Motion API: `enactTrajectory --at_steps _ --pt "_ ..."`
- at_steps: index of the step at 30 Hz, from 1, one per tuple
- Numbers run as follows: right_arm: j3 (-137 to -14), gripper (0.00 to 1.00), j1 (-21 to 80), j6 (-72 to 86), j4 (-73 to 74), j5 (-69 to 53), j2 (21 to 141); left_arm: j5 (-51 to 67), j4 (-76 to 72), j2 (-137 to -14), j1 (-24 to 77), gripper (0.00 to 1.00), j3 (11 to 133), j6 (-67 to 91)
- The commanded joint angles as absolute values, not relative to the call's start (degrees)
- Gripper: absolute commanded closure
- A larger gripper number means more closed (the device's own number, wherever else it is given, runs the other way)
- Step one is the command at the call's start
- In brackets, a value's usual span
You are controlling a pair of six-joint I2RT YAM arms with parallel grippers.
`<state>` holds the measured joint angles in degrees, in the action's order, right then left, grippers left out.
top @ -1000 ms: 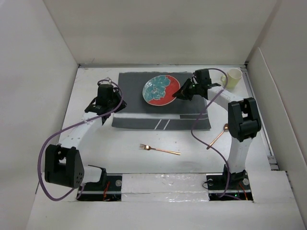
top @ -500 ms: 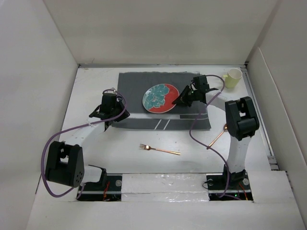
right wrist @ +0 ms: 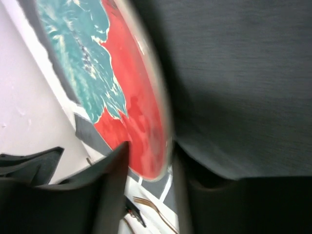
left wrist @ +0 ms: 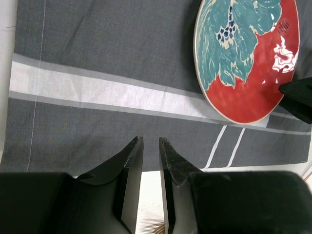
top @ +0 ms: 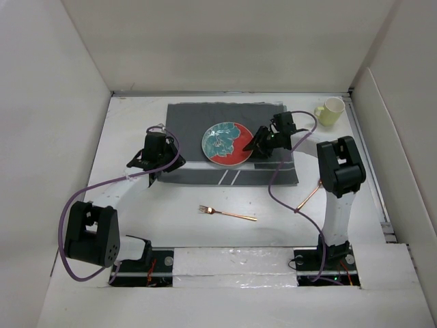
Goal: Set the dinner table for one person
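The dinner table [top: 130,130] is a white top carrying a dark grey striped placemat [top: 191,123] [left wrist: 97,48] [right wrist: 243,73]. On the mat lies a red and teal plate [top: 227,144] [left wrist: 246,53] [right wrist: 126,97]. My right gripper [top: 252,146] [right wrist: 150,146] straddles the plate's right rim with its jaws open, one finger over the red face and one outside the rim. My left gripper [top: 161,169] [left wrist: 151,140] hovers at the mat's near left edge, fingers only a slit apart, nothing between them.
A copper fork [top: 227,213] [right wrist: 151,207] lies on the table in front of the mat. A copper spoon [top: 311,193] lies at the right beside the right arm. A pale yellow mug [top: 330,111] stands at the far right corner. White walls enclose the table.
The plate has been lowered onto the placemat, toward the near edge, both grippers moving with it. The right jaws, shut on the plate's rim before, now stand apart.
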<state>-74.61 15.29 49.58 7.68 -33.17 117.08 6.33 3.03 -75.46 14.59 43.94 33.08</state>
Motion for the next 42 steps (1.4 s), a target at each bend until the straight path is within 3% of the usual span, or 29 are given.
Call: enactTrajectory --at_steps 1,5,8,9,11,18,21,23,24,27,32,42 --pt "-76.54 0.49 13.81 45.28 11.76 -30.24 111.98 7.29 1.58 -74.01 14.59 0.83 44.99 32.96" --pt "-79.62 0.42 11.26 41.05 18.44 -26.81 108.55 7.91 2.81 -72.51 14.59 0.84 48.06 31.65" --pt "-83.21 0.44 8.97 37.28 21.96 -26.63 106.53 8.0 5.52 -70.93 16.25 0.94 52.79 28.13" --pt "-84.19 0.7 7.22 36.57 23.63 -26.2 106.18 7.21 6.49 -70.67 17.22 0.97 54.39 26.91" --pt "-85.95 1.0 5.02 36.38 23.91 -24.09 104.25 1.96 9.21 -69.87 23.25 1.0 59.12 22.88" --pt "-95.41 1.0 -6.14 41.3 25.12 -3.45 103.52 -21.52 13.97 -73.65 47.77 1.0 68.2 14.24" --pt "-100.79 1.0 -9.13 43.06 29.77 6.63 105.81 -20.58 13.1 -74.18 49.04 0.89 66.54 16.16" --pt "-106.24 0.88 -10.8 44.2 33.37 11.4 108.8 -17.76 11.0 -73.3 49.04 0.8 63.48 17.66" --pt "-108.26 0.73 -10.81 44.38 34.79 12.47 110.03 -16.62 10.38 -72.78 49.04 0.77 62.41 18.62" --pt "-115.73 0.53 -12.39 44.74 40.32 15.98 115.65 -14.5 9.23 -71.19 49.04 0.74 59.25 20.04" --pt "-123.83 0.48 -13.8 43.33 46.75 21.35 121.81 -13.1 9.05 -69.26 49.04 0.74 56.26 21.09" --pt "-120.59 0.47 -13.27 43.16 45.88 20.31 124.54 -10.81 8.96 -68.56 47.2 0.74 55.55 21.27"
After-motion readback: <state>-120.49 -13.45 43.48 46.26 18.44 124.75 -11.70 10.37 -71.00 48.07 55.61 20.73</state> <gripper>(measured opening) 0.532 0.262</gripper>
